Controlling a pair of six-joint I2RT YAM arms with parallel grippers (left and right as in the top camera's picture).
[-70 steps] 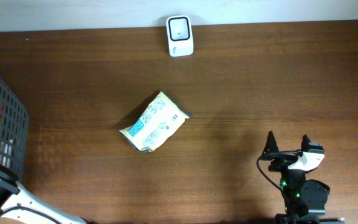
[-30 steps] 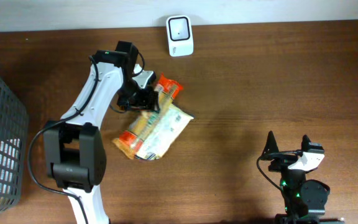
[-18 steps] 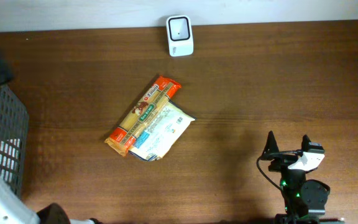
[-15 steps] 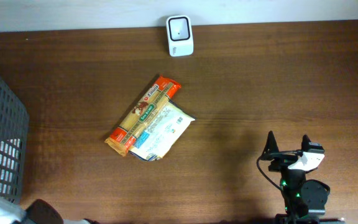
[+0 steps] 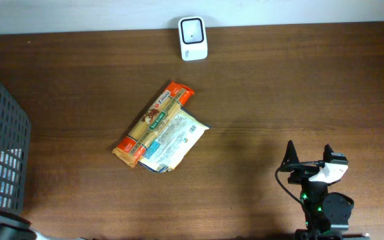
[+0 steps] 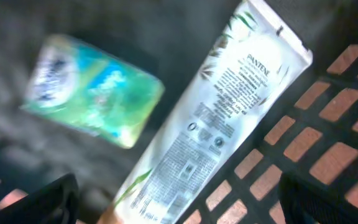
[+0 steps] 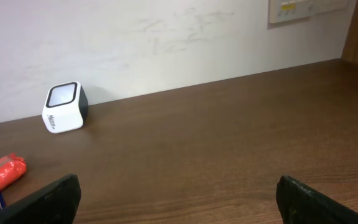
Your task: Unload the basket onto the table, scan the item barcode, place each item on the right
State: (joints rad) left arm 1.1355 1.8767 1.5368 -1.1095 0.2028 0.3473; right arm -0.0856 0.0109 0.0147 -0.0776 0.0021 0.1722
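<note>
The white barcode scanner (image 5: pixel 193 38) stands at the table's far edge, also seen as a small scanner (image 7: pixel 64 107) in the right wrist view. An orange packet (image 5: pixel 153 124) lies mid-table, leaning on a white-and-blue pack (image 5: pixel 177 141). My left gripper (image 6: pixel 182 204) is open above the inside of the basket (image 6: pixel 328 130). Below it lie a white Pantene tube (image 6: pixel 229 118) and a green-blue pack (image 6: pixel 95 93). My right gripper (image 5: pixel 309 157) rests open near the front right, empty. I can make out no barcode.
The dark mesh basket (image 5: pixel 2 143) stands at the table's left edge. A piece of my left arm (image 5: pixel 5 230) shows at the bottom left corner. The red end of the orange packet (image 7: pixel 2 173) shows low left in the right wrist view.
My left arm let go of the orange packet beside the white-and-blue pack and swung back left over the basket, jaws now wide. The right arm has not moved.
</note>
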